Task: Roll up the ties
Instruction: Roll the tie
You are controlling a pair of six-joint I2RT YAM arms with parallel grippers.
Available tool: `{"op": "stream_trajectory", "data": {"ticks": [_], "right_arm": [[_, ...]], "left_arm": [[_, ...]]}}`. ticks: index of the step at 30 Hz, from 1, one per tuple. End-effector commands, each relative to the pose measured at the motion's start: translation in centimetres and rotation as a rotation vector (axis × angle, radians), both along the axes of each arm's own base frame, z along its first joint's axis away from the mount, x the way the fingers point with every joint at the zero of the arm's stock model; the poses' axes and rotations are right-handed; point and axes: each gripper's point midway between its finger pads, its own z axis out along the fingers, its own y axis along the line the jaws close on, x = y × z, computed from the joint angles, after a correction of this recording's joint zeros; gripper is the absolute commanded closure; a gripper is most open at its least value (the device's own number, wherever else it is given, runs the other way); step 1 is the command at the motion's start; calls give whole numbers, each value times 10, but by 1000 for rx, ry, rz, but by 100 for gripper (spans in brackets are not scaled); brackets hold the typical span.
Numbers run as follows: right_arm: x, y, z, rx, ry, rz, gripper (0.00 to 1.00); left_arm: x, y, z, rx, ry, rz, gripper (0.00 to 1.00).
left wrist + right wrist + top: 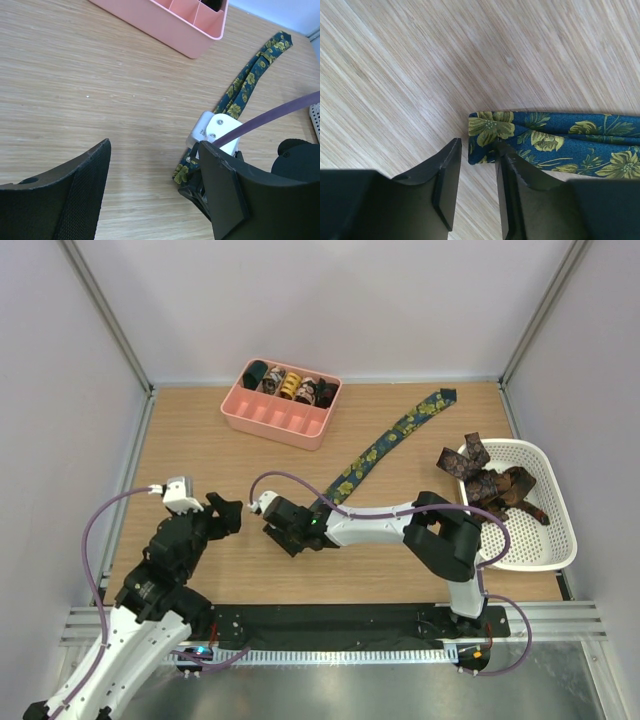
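A navy tie with yellow-green flower print [385,445] lies stretched diagonally across the table. Its pointed end is at the far right and its near end is by the middle. My right gripper [283,530] is low over that near end. In the right wrist view the tie's [555,137] folded end sits right at the tips of the right gripper [477,146]. Its jaws stand apart, with bare wood between them. My left gripper [155,145] hovers open just left of it, holding nothing. From there the tie [245,85] runs away to the far right.
A pink divided tray [270,418] at the back holds several rolled ties [290,386]. A white basket [540,550] at the right edge holds loose brown patterned ties [495,485]. The right arm's purple cable loops above the gripper.
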Motion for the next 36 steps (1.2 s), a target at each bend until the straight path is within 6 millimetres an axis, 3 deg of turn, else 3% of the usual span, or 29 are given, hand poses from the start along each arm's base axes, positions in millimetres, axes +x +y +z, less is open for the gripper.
{"op": "stream_trajectory", "data": {"ticks": [1, 4, 5, 7, 8, 11, 16, 18, 19, 22, 29, 36], "right_arm": [[3, 6, 12, 13, -29, 20, 59], [3, 5, 5, -5, -26, 15, 65], [2, 6, 4, -3, -19, 16, 75], [2, 9, 4, 30, -5, 6, 83], [1, 10, 8, 50, 2, 9, 92], [2, 16, 24, 107, 18, 13, 97], [-1, 25, 58, 248, 110, 38, 98], [11, 20, 70, 319, 148, 18, 98], [6, 22, 75, 361, 200, 42, 98], [15, 15, 83, 449, 284, 26, 98], [31, 6, 75, 527, 418, 3, 98], [45, 5, 80, 630, 510, 9, 98]], "left_arm": [[2, 7, 3, -6, -24, 44, 28], [2, 9, 6, -11, -34, 53, 28], [1, 10, 7, -12, -38, 56, 28], [1, 11, 7, -15, -44, 59, 27], [1, 11, 7, -16, -45, 59, 27], [1, 8, 2, -12, -36, 43, 27], [4, -5, -7, 5, -24, -22, 28], [8, -15, -9, 4, -23, -65, 28], [9, -19, -15, 8, -17, -87, 29], [13, -44, -27, 31, 4, -215, 29], [14, -97, -60, 90, 68, -509, 27], [26, -136, -67, 251, -12, -681, 23]]}}
